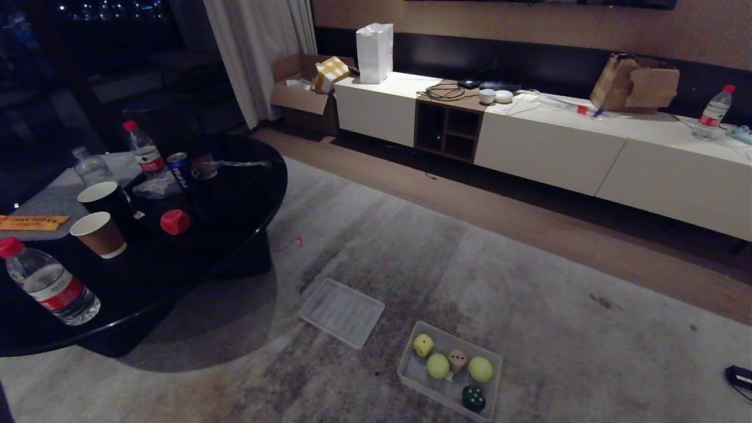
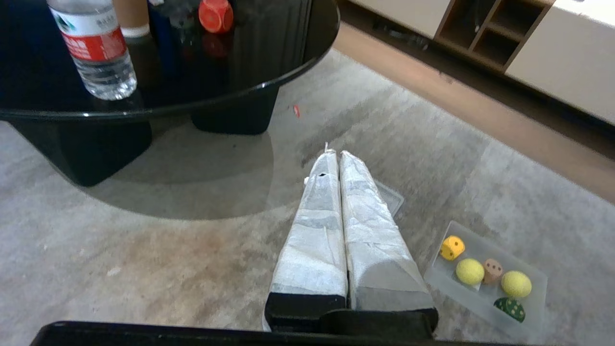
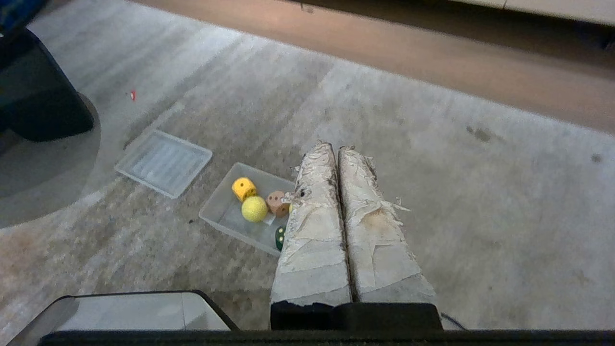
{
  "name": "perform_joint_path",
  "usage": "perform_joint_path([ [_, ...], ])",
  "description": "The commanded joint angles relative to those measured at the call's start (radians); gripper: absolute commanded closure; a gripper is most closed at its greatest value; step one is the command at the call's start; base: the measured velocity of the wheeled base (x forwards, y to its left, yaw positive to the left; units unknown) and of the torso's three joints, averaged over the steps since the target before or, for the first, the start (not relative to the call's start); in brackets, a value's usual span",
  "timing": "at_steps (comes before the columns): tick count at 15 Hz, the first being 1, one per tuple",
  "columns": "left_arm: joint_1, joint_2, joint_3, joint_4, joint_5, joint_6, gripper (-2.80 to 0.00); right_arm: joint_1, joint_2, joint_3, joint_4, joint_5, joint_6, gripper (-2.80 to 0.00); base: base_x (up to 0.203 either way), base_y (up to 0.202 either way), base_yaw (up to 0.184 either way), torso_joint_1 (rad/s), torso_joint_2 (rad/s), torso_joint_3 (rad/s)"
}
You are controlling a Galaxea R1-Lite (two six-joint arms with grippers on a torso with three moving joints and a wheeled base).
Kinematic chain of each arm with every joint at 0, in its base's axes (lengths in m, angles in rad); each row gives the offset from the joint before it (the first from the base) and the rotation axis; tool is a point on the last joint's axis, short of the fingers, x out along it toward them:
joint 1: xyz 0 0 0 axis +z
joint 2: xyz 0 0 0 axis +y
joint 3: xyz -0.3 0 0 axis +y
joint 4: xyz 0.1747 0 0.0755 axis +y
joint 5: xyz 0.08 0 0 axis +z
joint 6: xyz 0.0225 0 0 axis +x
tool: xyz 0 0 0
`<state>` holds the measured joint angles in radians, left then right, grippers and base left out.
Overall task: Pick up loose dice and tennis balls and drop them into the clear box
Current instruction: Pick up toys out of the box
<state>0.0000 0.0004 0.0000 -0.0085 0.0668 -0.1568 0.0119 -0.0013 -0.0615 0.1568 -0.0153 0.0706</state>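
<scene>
Neither arm is seen in the head view; each gripper is shown only by its own wrist camera. The left gripper (image 2: 338, 154) is clenched, its tape-wrapped fingers (image 2: 314, 230) pressed together over the grey rug (image 2: 144, 250), nothing held. The right gripper (image 3: 336, 146) is likewise clenched and empty, its frayed tape-covered fingers (image 3: 375, 240) hanging above the rug beside the clear box (image 1: 411, 376).

The clear box, a shallow translucent plastic tray with low walls, lies on the rug. Inside it are seen a yellow die (image 1: 423, 345), a beige die (image 1: 457, 359), a dark green die (image 1: 473, 398) and two fuzzy tennis balls (image 1: 437, 365), all about one size. In the right wrist view one ball and much of the green die are hidden behind the fingers.

A flat ribbed lid (image 1: 342, 311) lies on the rug near the box. A red die (image 1: 175, 222) rests on the glossy black round counter (image 1: 235, 235), among water bottles (image 1: 50, 288) and paper cups (image 1: 100, 234); it is absent from the right wrist view. The head view takes in most of the long white cabinet (image 1: 546, 147).
</scene>
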Motion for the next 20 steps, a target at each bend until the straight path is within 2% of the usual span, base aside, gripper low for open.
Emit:
perform_joint_path([
  [1,0.000,0.001,0.000,-0.001,0.001,-0.001,0.00,0.000,0.001,0.000,0.000,0.001,-0.002,0.00,0.000,0.000,0.000,0.001,0.00,0.200],
  [10,0.000,0.001,0.000,-0.001,0.001,0.000,0.00,0.000,0.001,0.000,0.000,0.000,-0.002,0.00,0.000,0.000,0.000,0.000,0.00,0.190],
  [20,0.000,0.001,0.000,-0.001,0.001,0.005,0.00,0.000,0.001,0.000,0.001,0.000,-0.002,0.00,0.000,0.000,0.000,0.001,0.00,0.013],
])
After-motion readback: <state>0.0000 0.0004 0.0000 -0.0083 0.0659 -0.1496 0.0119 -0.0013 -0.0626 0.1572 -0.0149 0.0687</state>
